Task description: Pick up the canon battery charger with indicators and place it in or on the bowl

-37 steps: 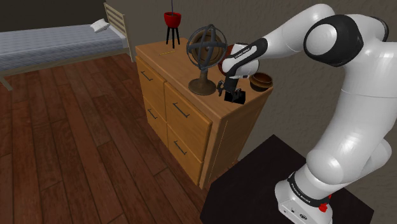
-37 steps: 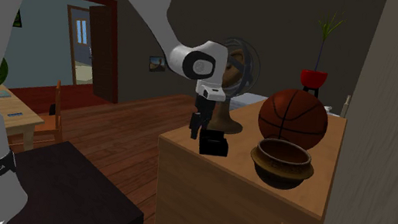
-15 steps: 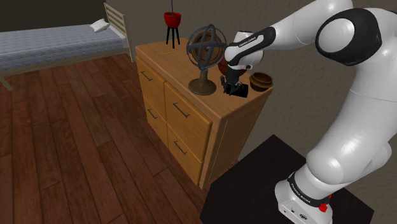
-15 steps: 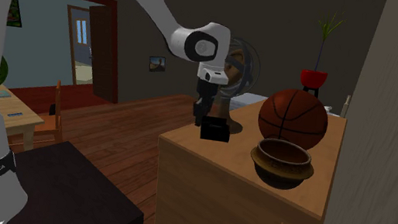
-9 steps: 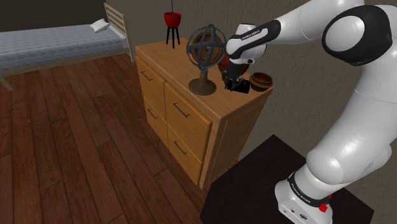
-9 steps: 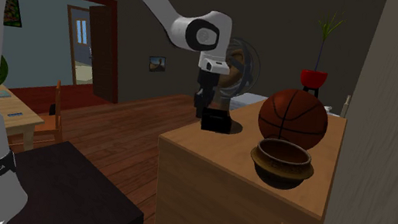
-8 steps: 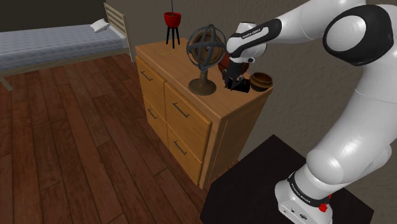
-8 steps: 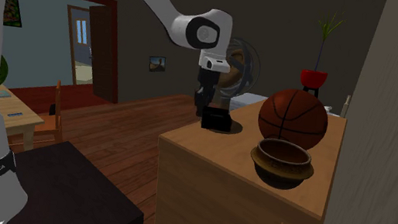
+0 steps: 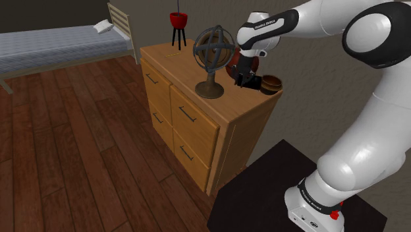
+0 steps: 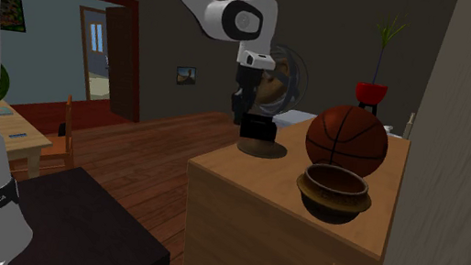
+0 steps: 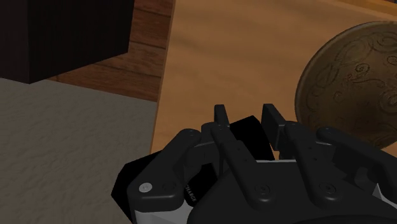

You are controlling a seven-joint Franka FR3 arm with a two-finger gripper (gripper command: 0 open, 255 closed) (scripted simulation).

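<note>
Gripper [image 9: 244, 77] is clasping the black battery charger [image 9: 249, 83] between its two fingers, narrow grip, and the charger is hanging clear of the wooden dresser top [image 9: 191, 72]. In the wrist view the charger [image 11: 249, 137] is sitting snug between the fingers [image 11: 221, 118], touching both (indicators can't be made out). Brown patterned bowl [image 9: 270, 84] is standing on the dresser at 3 o'clock from the gripper in the shoulder view, close beside it but not touching. In the second exterior view the bowl [image 10: 334, 193] is lying at about 4 o'clock from the charger [image 10: 256, 130], with the basketball [image 10: 346, 138] resting just behind the bowl at 12 o'clock. Armillary globe on a stand [image 9: 212, 54] is standing at 9 o'clock from the gripper in the shoulder view. Red plant pot on a black stand [image 9: 178, 20] is sitting at the dresser's far end, well apart.
</note>
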